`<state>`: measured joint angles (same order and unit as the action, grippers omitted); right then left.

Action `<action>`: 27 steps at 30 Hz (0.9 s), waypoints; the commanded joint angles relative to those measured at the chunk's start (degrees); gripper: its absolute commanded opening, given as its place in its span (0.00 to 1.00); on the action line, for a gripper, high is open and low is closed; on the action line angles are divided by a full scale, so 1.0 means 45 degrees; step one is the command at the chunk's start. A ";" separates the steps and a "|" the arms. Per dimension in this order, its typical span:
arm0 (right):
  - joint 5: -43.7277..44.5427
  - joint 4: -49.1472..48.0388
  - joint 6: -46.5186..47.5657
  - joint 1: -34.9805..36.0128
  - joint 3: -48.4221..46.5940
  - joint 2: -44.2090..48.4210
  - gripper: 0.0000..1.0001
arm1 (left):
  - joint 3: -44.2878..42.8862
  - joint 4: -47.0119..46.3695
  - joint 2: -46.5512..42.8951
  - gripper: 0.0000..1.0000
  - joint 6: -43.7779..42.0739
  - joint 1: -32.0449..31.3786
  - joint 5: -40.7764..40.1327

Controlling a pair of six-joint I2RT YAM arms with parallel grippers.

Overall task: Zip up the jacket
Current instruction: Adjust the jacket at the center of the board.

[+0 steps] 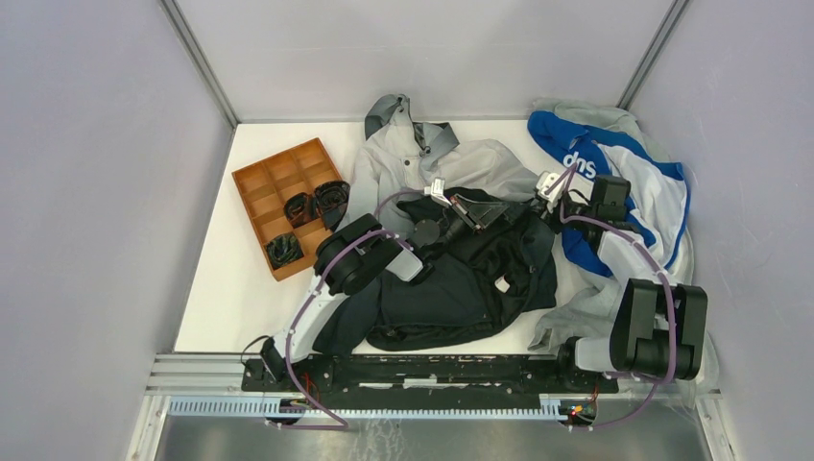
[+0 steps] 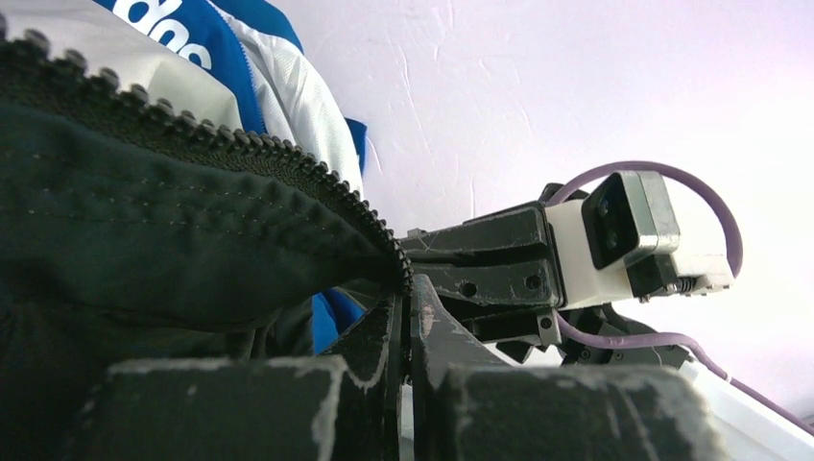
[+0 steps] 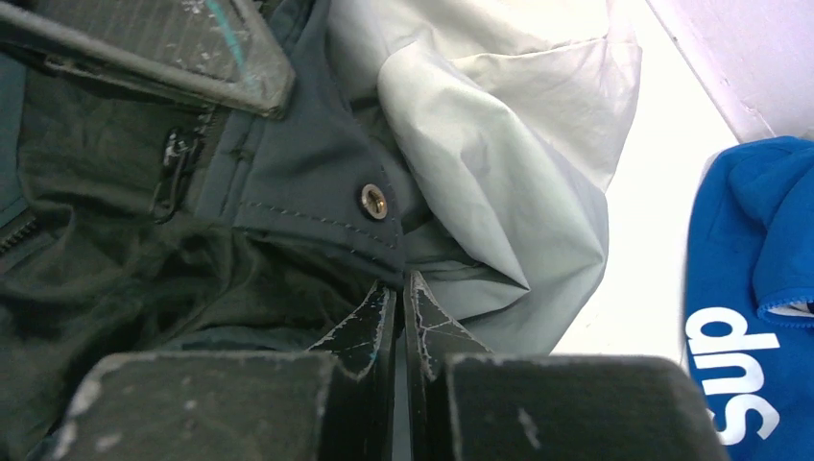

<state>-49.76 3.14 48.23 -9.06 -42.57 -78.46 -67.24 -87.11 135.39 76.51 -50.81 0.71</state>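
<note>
**While both claws pinch its front edge, the jacket (image 1: pixel 461 288) lies crumpled beneath them**

Where the fingers of the left claw (image 2: pixel 405 317) come together, they are clamped on the jacket's dark front edge. From their tips a row of zipper teeth (image 2: pixel 240 144) runs up and away to the left. Just ahead of those tips, almost touching them, the right claw (image 2: pixel 427 259) points straight back.

The right claw's own camera shows its tips (image 3: pixel 398 307) pressed together on a dark flap of the same jacket. A metal snap (image 3: pixel 373 201) sits just above the pinch. Further up and to the left is a scuffed finger (image 3: pixel 182 43) of the left claw, with a small zipper pull (image 3: pixel 171 178) right below it. To the right of the pinch, pale grey fabric (image 3: pixel 499 192) bulges outward.

From above, the left claw (image 1: pixel 501 207) and right claw (image 1: pixel 534 204) meet tip to tip over the garment. Its black lower part spreads behind them toward the arm bases. The light grey upper part and the hood (image 1: pixel 398 120) lie beyond the left claw.

A blue-and-white garment (image 1: pixel 662 192) with white lettering lies to the right, under the right arm. A brown divided tray (image 1: pixel 278 178) holding dark items sits well to the left, on the white table (image 1: pixel 221 288).
</note>
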 commanded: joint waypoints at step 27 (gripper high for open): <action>0.3290 0.3092 -0.0709 -0.0356 0.3647 0.5956 0.08 | 0.1605 0.2907 -0.1112 0.14 0.0987 -0.1112 0.1567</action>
<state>-41.34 17.41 46.44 -10.31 -26.68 -52.84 -61.30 -78.74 133.49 79.05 -55.07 6.20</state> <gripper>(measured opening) 0.060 0.145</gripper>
